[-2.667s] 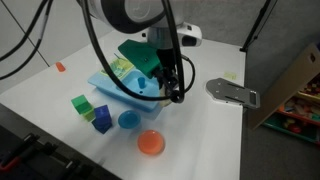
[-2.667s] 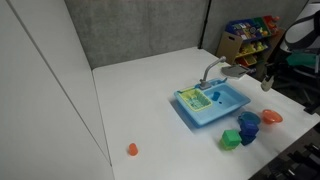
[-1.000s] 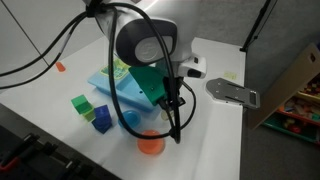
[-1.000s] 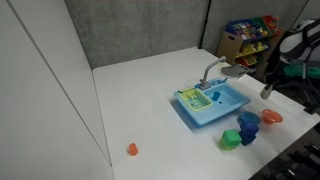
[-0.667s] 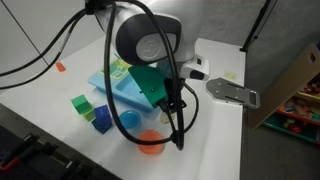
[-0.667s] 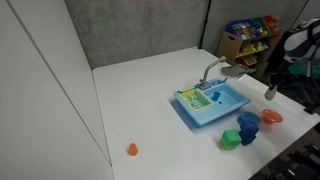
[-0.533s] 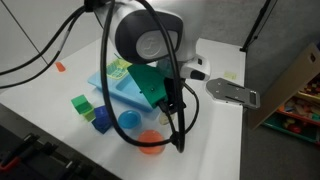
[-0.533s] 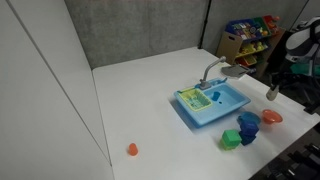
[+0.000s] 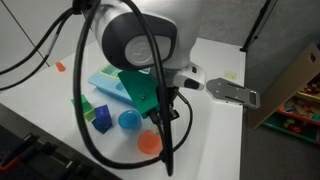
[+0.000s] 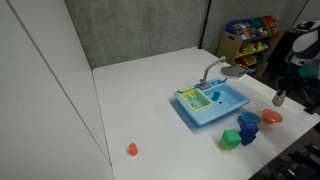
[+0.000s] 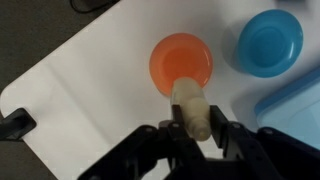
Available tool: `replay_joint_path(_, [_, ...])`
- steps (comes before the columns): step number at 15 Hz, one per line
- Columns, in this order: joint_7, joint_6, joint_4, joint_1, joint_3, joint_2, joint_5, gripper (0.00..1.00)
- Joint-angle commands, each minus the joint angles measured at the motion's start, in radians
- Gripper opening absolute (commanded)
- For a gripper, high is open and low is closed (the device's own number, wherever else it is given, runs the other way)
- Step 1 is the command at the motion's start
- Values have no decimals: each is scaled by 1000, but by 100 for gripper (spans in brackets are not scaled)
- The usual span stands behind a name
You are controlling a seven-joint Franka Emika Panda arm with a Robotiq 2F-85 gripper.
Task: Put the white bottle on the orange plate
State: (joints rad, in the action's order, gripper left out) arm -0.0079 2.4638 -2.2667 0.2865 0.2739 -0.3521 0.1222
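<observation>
Half the job looks done: your claw (image 11: 193,132) is clamped on the small cream toy bottle (image 11: 188,105) and holds it in the air high above the round orange toy plate (image 11: 180,58), so you need to lower it and let go.

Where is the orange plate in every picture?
Exterior view: orange plate low in the middle.
Exterior view: far right, a bit below the middle.
Wrist view: top middle, just beyond the white bottle.
Landmark: the blue dish sits beside it in all three.
</observation>
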Motion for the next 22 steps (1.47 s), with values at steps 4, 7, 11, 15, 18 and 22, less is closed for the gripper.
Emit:
replay_joint_path(4, [-4, 87, -134, 2, 18, 82, -66, 10])
replay_joint_path(7, [-18, 146, -170, 10, 15, 85, -67, 10])
replay_joint_path(11, [-52, 196, -197, 26, -5, 74, -32, 10])
replay_joint_path(15, [-112, 215, -208, 52, -37, 64, 30, 10])
replay_joint_path(18, [-161, 232, -205, 76, -61, 49, 78, 10])
replay_joint_path(22, [-211, 245, -200, 103, -87, 31, 122, 10])
